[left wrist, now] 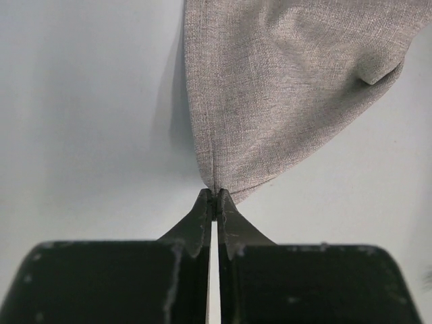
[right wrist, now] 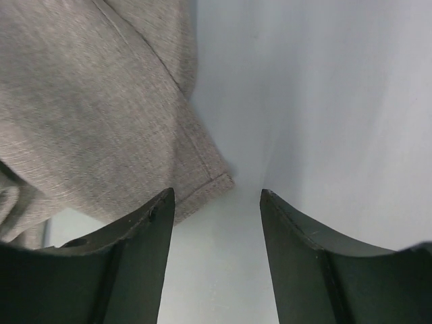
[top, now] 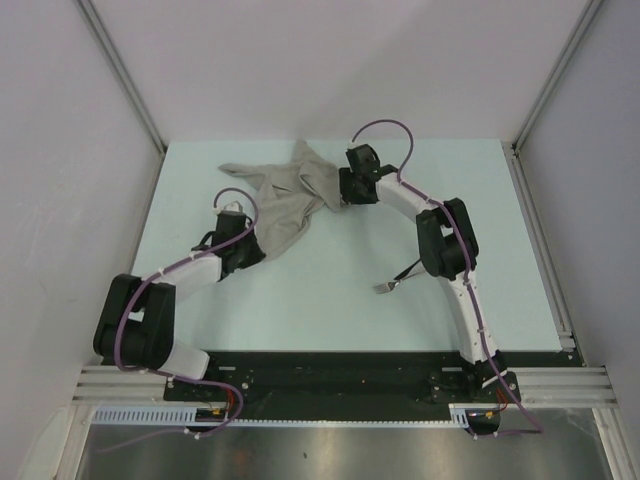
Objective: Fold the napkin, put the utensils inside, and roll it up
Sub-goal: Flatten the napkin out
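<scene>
The grey-beige napkin (top: 285,195) lies crumpled and stretched at the back middle of the table. My left gripper (top: 252,247) is shut on its near corner; in the left wrist view (left wrist: 214,196) the cloth (left wrist: 283,81) fans out from the pinched tips. My right gripper (top: 338,190) is open at the napkin's right side; in the right wrist view (right wrist: 216,196) a hemmed cloth corner (right wrist: 202,182) lies just ahead of the left finger, not held. The silver fork (top: 384,287) and thin dark utensil (top: 406,271) lie beside the right arm's elbow.
The pale table (top: 300,310) is walled by grey panels left, right and back. The right arm (top: 445,240) arches over the utensils. A black base rail (top: 340,375) runs along the near edge.
</scene>
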Robot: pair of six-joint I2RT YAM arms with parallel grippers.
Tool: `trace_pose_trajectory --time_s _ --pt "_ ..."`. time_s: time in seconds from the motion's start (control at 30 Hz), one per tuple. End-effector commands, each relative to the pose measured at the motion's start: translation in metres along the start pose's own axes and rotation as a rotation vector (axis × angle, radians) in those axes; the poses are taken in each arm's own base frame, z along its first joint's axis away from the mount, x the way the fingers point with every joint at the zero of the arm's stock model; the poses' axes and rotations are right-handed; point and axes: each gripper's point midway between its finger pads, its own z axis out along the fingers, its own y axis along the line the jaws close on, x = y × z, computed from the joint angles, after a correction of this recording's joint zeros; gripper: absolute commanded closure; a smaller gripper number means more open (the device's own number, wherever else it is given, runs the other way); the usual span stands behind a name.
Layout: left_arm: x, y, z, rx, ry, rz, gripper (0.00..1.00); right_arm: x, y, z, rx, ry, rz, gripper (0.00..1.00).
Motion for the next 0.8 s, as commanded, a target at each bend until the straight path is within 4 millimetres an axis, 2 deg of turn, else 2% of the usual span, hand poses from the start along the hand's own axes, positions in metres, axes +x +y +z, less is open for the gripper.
trace_pose_trajectory --time_s 0.0,0.2,0.27,0.37,0.4,0.43,0.5,0.53,0.57,0.63,0.7,0.77 --pt "-0.005 0.002 -0.007 0.015 -0.025 -0.013 0.99 0.002 -0.002 0.0 0.03 0.022 -0.013 0.42" --pt "-0.004 -0.002 -0.009 0.042 -0.011 -0.011 1.0 0.007 -0.004 0.011 0.042 0.019 -0.021 0.44" --pt "-0.005 -0.002 -0.01 0.042 -0.011 -0.009 1.0 0.003 -0.003 0.012 0.042 0.014 -0.029 0.48" --pt "-0.005 0.0 -0.011 0.04 -0.013 -0.009 1.0 0.01 -0.005 0.015 0.054 0.044 -0.045 0.57" --pt "-0.007 0.0 -0.011 0.04 -0.018 -0.012 1.0 0.012 -0.006 0.015 0.055 0.05 -0.049 0.6" --pt "-0.007 0.0 -0.011 0.041 -0.019 -0.012 0.99 0.012 -0.005 0.014 0.051 0.053 -0.052 0.69" --pt "-0.009 0.0 -0.012 0.042 -0.024 -0.016 1.0 0.015 -0.005 0.014 0.043 0.061 -0.061 0.79" --pt "-0.009 -0.001 -0.012 0.045 -0.026 -0.02 1.0 0.015 -0.005 0.014 0.04 0.062 -0.061 0.92" --pt "-0.013 -0.003 -0.013 0.052 -0.032 -0.021 1.0 0.016 -0.003 0.013 0.034 0.066 -0.062 1.0" --pt "-0.023 -0.004 -0.018 0.055 -0.054 -0.031 1.0 0.008 -0.004 0.007 0.029 0.05 -0.049 1.0" --pt "-0.046 -0.002 -0.028 0.064 -0.108 -0.056 1.0 -0.009 -0.009 -0.004 0.031 0.015 -0.028 1.0" --pt "-0.075 -0.006 -0.051 0.092 -0.18 -0.073 1.0 -0.039 -0.015 -0.032 0.025 -0.054 -0.001 1.0"
